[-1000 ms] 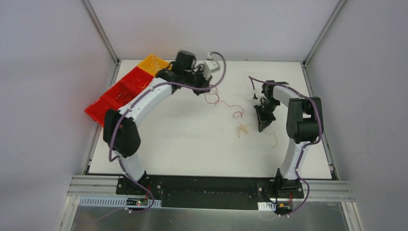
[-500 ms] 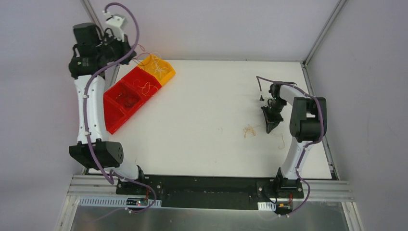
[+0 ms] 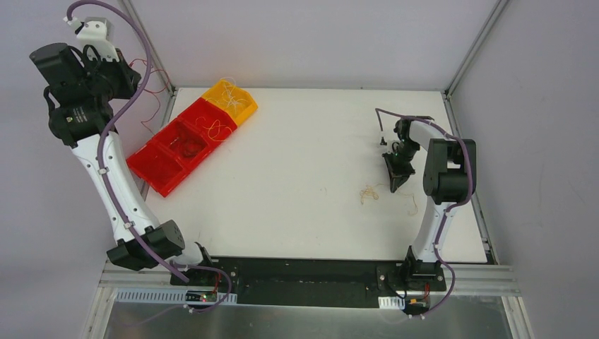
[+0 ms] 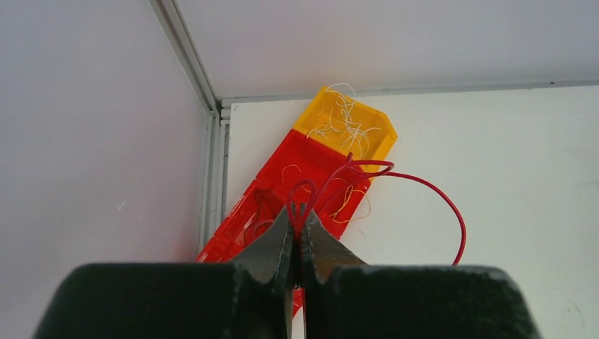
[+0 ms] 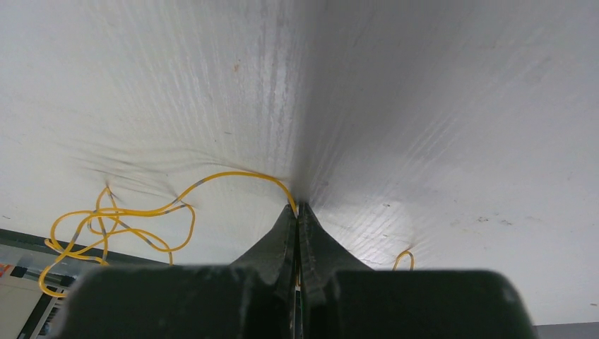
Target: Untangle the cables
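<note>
Top external: left arm point(image 3: 113, 176) stretched high left of the bins point(image 3: 161, 185), left gripper point(image 4: 297, 224) pinching a red cable point(image 4: 424, 183).

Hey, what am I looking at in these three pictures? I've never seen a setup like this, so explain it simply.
These are two robot arms bolted to a white table. The wide picture comes from a camera overhead. The other two come from a camera on each wrist, looking along that arm's own two fingers. The left gripper, raised off to the left side, is shut on a thin red wire that loops out in front of it. The right gripper is shut at the table surface, pinching a yellow wire that lies partly tangled there. At the far left of the table sit a yellow bin and red bins holding more thin wires.
</note>
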Robot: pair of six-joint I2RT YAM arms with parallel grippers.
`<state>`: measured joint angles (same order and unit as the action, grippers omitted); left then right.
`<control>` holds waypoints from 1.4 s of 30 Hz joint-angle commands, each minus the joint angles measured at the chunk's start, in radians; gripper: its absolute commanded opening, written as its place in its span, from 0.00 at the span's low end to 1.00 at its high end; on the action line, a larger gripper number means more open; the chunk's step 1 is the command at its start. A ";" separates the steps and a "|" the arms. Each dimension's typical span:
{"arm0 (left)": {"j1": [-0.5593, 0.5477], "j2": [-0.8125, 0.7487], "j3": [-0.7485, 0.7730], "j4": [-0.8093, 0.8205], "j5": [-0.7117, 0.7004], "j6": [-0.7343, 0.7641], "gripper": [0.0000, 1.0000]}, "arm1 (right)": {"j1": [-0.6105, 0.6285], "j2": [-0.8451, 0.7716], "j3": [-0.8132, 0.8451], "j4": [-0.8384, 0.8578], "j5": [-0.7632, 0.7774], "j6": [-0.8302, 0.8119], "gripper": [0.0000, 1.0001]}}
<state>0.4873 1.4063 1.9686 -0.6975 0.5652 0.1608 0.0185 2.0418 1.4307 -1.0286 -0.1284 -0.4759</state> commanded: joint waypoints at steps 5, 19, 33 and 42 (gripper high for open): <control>0.020 -0.035 -0.022 -0.024 -0.202 0.086 0.00 | 0.010 0.018 0.033 0.011 -0.033 -0.002 0.00; 0.037 0.043 -0.242 0.074 -0.372 0.223 0.00 | 0.012 0.002 0.146 -0.121 -0.059 -0.083 0.00; 0.037 0.028 -0.202 0.121 -0.463 0.248 0.00 | 0.011 0.060 0.279 -0.226 -0.033 -0.125 0.00; 0.037 0.022 -0.012 0.107 -0.408 0.192 0.00 | 0.011 0.105 0.367 -0.284 -0.007 -0.143 0.00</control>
<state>0.5186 1.4658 1.8538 -0.6144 0.1486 0.3817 0.0242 2.1387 1.7466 -1.2285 -0.1608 -0.5922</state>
